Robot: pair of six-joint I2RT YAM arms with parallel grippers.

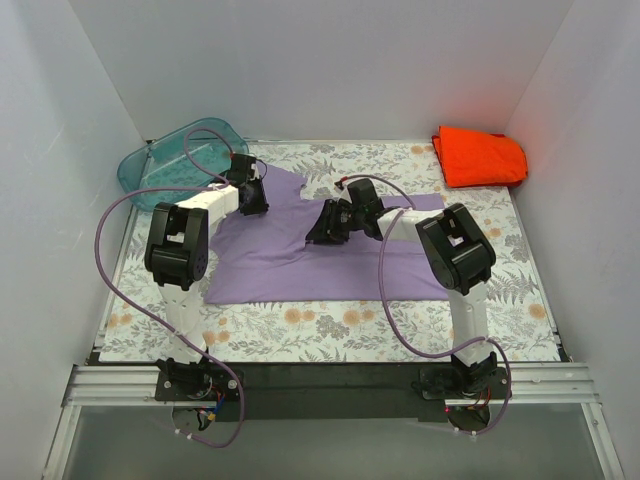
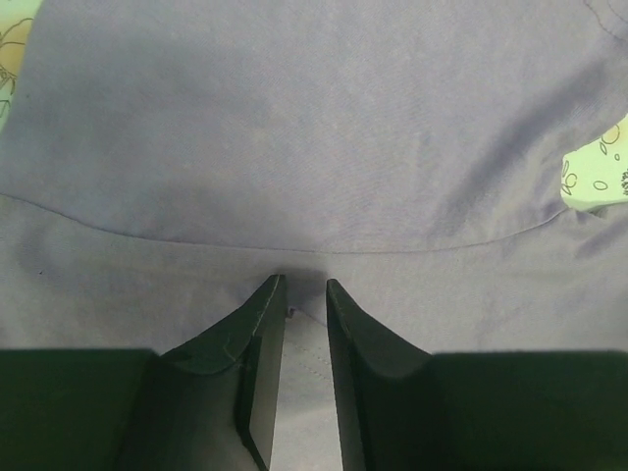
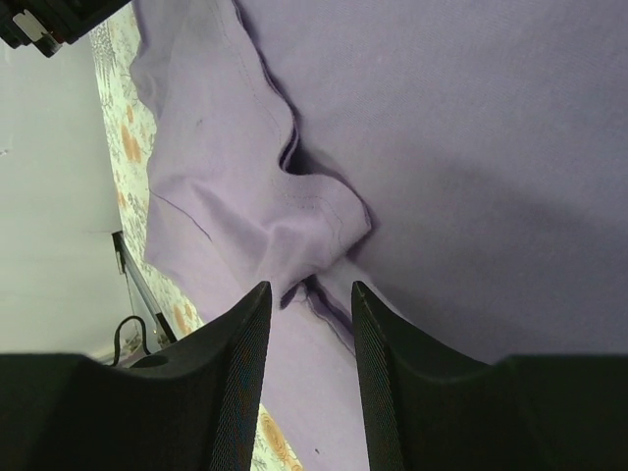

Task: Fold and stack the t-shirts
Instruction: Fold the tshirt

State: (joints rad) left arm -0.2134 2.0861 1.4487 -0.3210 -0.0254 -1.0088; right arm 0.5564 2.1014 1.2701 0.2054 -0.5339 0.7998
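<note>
The lavender-purple t-shirt (image 1: 300, 262) is met first at the left gripper (image 2: 304, 285), whose fingers are seen standing nearly together over a folded edge of the cloth. Whether any cloth is clamped there cannot be told. The right gripper (image 3: 309, 287) is seen with its jaws apart and nothing clamped, a raised pucker of hem lying just at the tips. The left gripper is placed near the teal tub (image 1: 170, 165), and the right one farther from the tub, over the shirt's middle. The shirt itself is spread flat just beside the tub, partly folded, with one layer laid over another and a sleeve showing on the side next to the tub. The cloth is smooth except for the pucker and some wrinkles. A single layer could be pinched where both are wanted, so the fold would be dragged askew. If the jaws are closed on the pucker alone, the cloth could be bunched rather than folded. The orange-red t-shirt (image 1: 480, 157) is seen folded well apart from the tub, so stacking is judged not yet done.
</note>
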